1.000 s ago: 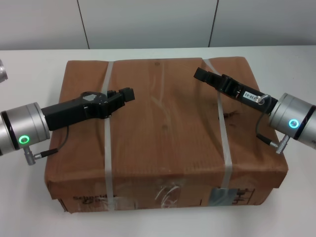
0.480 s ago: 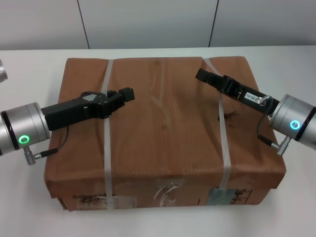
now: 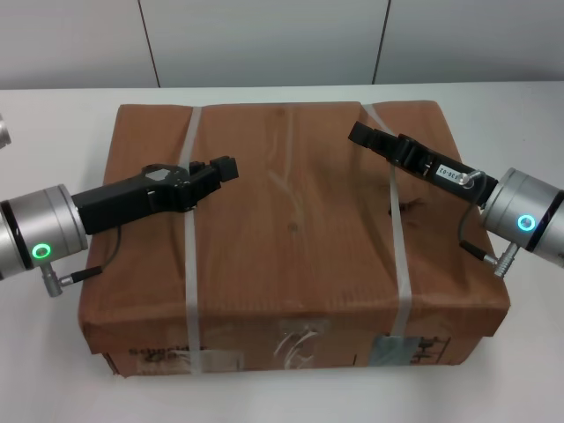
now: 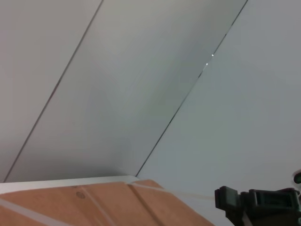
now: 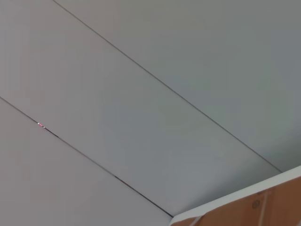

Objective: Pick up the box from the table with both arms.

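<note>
The large brown paper-wrapped box (image 3: 291, 229) lies flat on the white table (image 3: 53, 123) and fills most of the head view. Two white straps cross it, one on the left (image 3: 188, 264) and one on the right (image 3: 401, 264). Tape and labels show on its near side. My left gripper (image 3: 227, 167) reaches over the box top, crossing the left strap. My right gripper (image 3: 359, 134) reaches over the top by the far end of the right strap. The left wrist view shows the box top (image 4: 94, 207) and the right gripper (image 4: 254, 205) farther off. The right wrist view shows a box corner (image 5: 263, 207).
A grey panelled wall (image 3: 264, 35) stands behind the table's far edge. A small silver object (image 3: 3, 130) sits at the far left edge of the head view. Bare table shows on both sides of the box.
My right gripper has stayed in place over the box top. The box's near right corner sits about where it was. The left arm has not visibly moved.
</note>
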